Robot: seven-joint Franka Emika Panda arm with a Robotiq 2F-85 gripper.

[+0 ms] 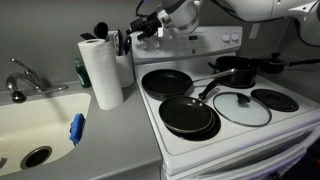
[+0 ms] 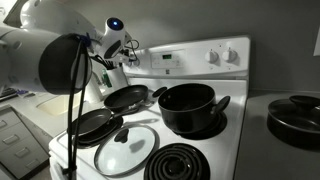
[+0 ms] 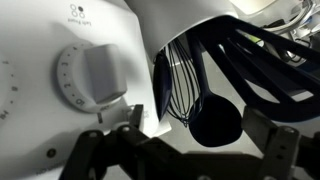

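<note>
My gripper (image 1: 124,42) hangs at the back left corner of the white stove (image 1: 230,135), over a white utensil holder (image 3: 180,25) next to a paper towel roll (image 1: 101,70); it also shows in an exterior view (image 2: 106,55). In the wrist view the gripper (image 3: 200,135) is open. Its two dark fingers stand on either side of a black spoon head (image 3: 215,120), without touching it. A wire whisk (image 3: 180,85) and other dark utensils stick out of the same holder. A white stove knob (image 3: 85,80) is close on the left.
On the stove are two black frying pans (image 1: 165,82) (image 1: 188,115), a glass lid (image 1: 241,107) and a black pot (image 2: 188,107). A sink (image 1: 30,120) with faucet (image 1: 20,80) and a blue brush (image 1: 77,128) lie beside the stove. A black pot with a lid (image 2: 295,115) sits on the counter.
</note>
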